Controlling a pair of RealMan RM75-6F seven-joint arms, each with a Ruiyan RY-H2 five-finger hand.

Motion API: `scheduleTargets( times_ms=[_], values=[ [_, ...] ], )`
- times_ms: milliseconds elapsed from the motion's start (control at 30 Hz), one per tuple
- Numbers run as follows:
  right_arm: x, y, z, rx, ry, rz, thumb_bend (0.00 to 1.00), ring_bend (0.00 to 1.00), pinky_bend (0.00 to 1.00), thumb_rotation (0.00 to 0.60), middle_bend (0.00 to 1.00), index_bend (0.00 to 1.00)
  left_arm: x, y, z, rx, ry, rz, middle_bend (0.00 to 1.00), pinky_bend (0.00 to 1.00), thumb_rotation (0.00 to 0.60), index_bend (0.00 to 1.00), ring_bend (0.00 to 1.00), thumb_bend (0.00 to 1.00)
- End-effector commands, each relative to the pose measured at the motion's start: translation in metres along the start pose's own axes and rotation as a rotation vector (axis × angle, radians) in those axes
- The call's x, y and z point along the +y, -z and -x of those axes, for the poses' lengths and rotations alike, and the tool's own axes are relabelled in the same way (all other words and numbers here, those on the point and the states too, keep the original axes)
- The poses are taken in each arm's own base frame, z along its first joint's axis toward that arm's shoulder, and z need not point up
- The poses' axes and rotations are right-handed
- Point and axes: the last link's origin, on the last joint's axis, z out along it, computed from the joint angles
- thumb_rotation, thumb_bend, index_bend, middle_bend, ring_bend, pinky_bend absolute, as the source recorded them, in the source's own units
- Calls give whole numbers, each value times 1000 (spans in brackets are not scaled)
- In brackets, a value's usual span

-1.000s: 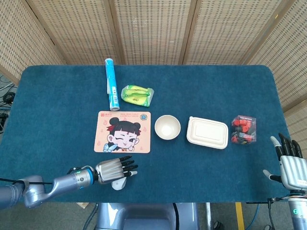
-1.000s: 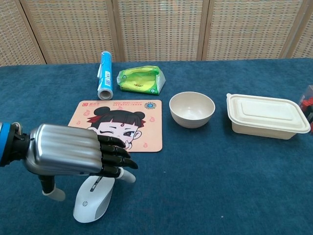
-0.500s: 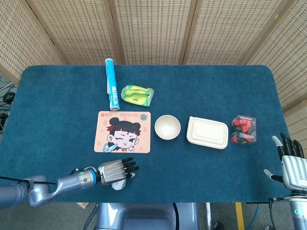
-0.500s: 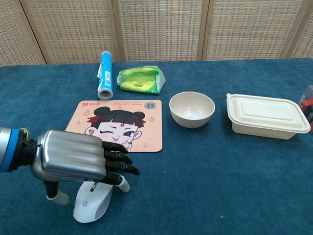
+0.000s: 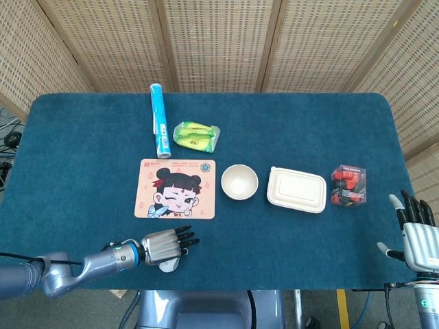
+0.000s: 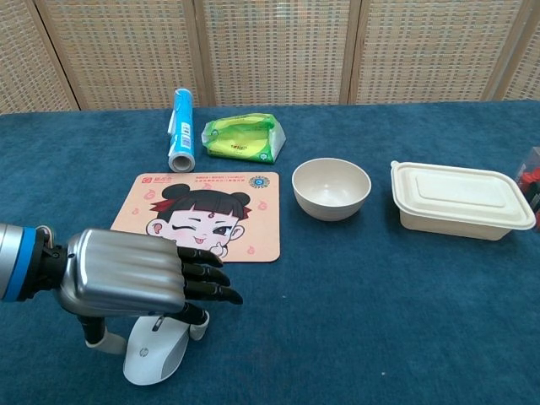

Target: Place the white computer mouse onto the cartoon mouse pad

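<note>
The white computer mouse (image 6: 154, 362) lies on the blue tablecloth near the front edge, just in front of the cartoon mouse pad (image 6: 202, 215). My left hand (image 6: 126, 283) is low over the mouse and covers its button end. The thumb reaches down on the mouse's left and a fingertip on its right, while the other fingers stretch forward, close together. The mouse rests on the table. In the head view only a white sliver of the mouse (image 5: 167, 265) shows under the left hand (image 5: 163, 245), below the pad (image 5: 175, 188). My right hand (image 5: 415, 236) hangs open at the table's front right corner.
Behind the pad lie a blue roll (image 5: 159, 120) and a green packet (image 5: 197, 136). To the pad's right stand a cream bowl (image 5: 239, 181), a lidded cream box (image 5: 296, 190) and a clear pack of red items (image 5: 348, 184).
My left hand has sunk lower onto the mouse and drawn back slightly toward the front edge. The mouse has barely shifted. The right hand has not moved.
</note>
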Motion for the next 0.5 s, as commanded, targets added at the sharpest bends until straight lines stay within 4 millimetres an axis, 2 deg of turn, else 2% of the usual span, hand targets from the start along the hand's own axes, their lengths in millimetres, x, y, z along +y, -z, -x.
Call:
scheduleTargets(
  times_ms=[33, 267, 500],
  values=[
    [0, 0, 0, 0, -1, 1, 0, 0, 0, 600, 0, 23, -1, 1, 1, 4, -3, -5, 0, 0, 600, 483, 0, 257],
    [0, 0, 0, 1, 1, 0, 0, 0, 0, 600, 0, 23, -3, 3, 1, 17, -7, -20, 0, 0, 600, 524, 0, 273],
    [0, 0, 1, 0, 4, -1, 0, 0, 0, 600, 0, 23, -15, 7, -3, 36, -22, -50, 0, 0, 600, 562, 0, 286]
  ],
)
